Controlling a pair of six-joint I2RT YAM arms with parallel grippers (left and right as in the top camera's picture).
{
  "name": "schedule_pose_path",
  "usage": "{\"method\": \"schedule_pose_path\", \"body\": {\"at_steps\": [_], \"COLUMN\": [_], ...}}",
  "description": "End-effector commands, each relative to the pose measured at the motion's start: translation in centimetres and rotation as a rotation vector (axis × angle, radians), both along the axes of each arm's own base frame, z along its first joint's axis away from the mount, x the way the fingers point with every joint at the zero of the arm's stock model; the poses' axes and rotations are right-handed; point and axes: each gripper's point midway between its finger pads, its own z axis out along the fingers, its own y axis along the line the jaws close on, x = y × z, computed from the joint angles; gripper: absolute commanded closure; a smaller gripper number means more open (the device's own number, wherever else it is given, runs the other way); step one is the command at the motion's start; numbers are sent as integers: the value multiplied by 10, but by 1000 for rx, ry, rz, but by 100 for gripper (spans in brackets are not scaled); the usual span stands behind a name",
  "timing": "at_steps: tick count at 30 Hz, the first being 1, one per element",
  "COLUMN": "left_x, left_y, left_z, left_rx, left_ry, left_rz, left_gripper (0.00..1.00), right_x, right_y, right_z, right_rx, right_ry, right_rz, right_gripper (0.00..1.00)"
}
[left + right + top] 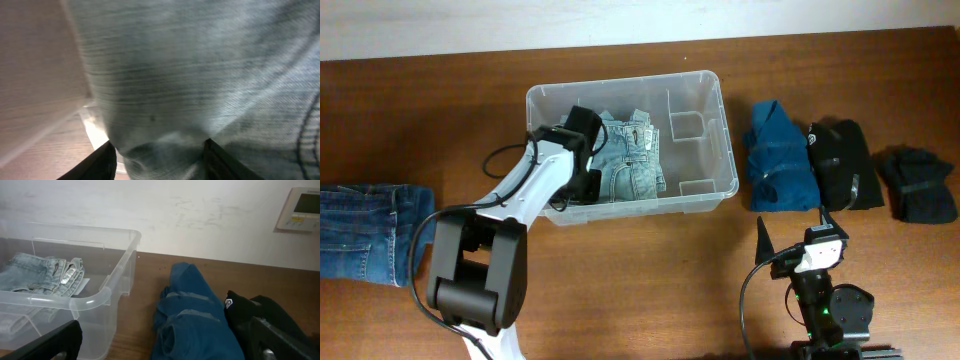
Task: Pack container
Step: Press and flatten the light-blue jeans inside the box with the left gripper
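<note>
Two fingers (102, 162) of the left end effector (159, 157) straddle bunched jeans (628, 160) inside the container (715, 190), grip unclear; right end effector (793, 228) gapes empty near blue garment (780, 155).

The container (725, 130) is made of clear, smooth, glossy plastic. The pale jeans (630, 160) are woven of matt, finely ribbed denim. The counter (650, 290) is finished in grained brown wood with a dull sheen. The blue garment (780, 155) is made of soft matt cloth.
</note>
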Motion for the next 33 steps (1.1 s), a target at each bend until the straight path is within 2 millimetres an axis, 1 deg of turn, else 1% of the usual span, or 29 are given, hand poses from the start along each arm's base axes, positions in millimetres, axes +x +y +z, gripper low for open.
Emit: {"method": "schedule_pose_path", "body": {"at_steps": [1, 2, 4, 7, 8, 9, 10, 11, 12, 13, 14, 15, 16, 18, 19, 20, 24, 26, 29, 31, 33], "left_x": [13, 14, 25, 39, 47, 53, 60, 65, 72, 78, 79, 80, 81, 83, 84, 84, 79, 76, 73, 72, 71], "left_y": [31, 31, 32, 27, 23, 20, 13, 7, -8, -34, -47, -63, -79, -102, -110, -127, -162, -176, -189, -191, -191], "left_z": [1, 3, 16, 34, 45, 52, 64, 71, 83, 91, 93, 95, 95, 94, 93, 90, 80, 70, 44, 31, 22], "left_rx": [57, 55, 47, 33, 24, 17, 3, -9, -49, -126, -168, -213, -245, -267, -273, -286, -306, -310, -304, -299, -294], "left_ry": [-9, -13, -38, -84, -113, -132, -162, -181, -215, -244, -255, -268, -280, -310, -320, -335, -348, -344, -316, -293, -277], "left_rz": [67, 70, 79, 79, 75, 71, 62, 55, 23, -37, -67, -93, -123, -165, -180, -211, -275, -301, -324, -326, -325], "left_gripper": [45, 45, 45, 46, 45, 45, 45, 46, 46, 46, 48, 55, 59, 59, 59, 58, 57, 57, 57, 57, 57], "right_x": [0, 0, 0, 0, 0, 0, 0, 0, 0, 0, 0, 0, 0, 0, 0, 0, 0, 0, 0, 0, 0], "right_y": [-3, -3, -3, -3, -3, -3, -3, -3, -3, -3, -3, -3, -3, -3, -3, -3, -3, -3, -3, -3, -3], "right_z": [-3, -3, -3, -3, -3, -3, -3, -3, -3, -3, -3, -3, -3, -3, -3, -3, -3, -3, -3, -3, -3], "right_rx": [8, 8, 8, 8, 8, 8, 8, 8, 8, 8, 8, 8, 8, 8, 8, 8, 8, 8, 8, 8, 8], "right_ry": [4, 4, 4, 4, 4, 4, 4, 4, 4, 4, 4, 4, 4, 4, 4, 4, 4, 4, 4, 4, 4], "right_rz": [-17, -17, -17, -17, -17, -17, -17, -17, -17, -17, -17, -17, -17, -17, -17, -17, -17, -17, -17, -17, -17], "right_gripper": [2, 2, 1, 2, 2, 2, 2, 2, 2, 2, 2, 2, 2, 2, 1, 2, 2, 2, 2, 2, 2]}}
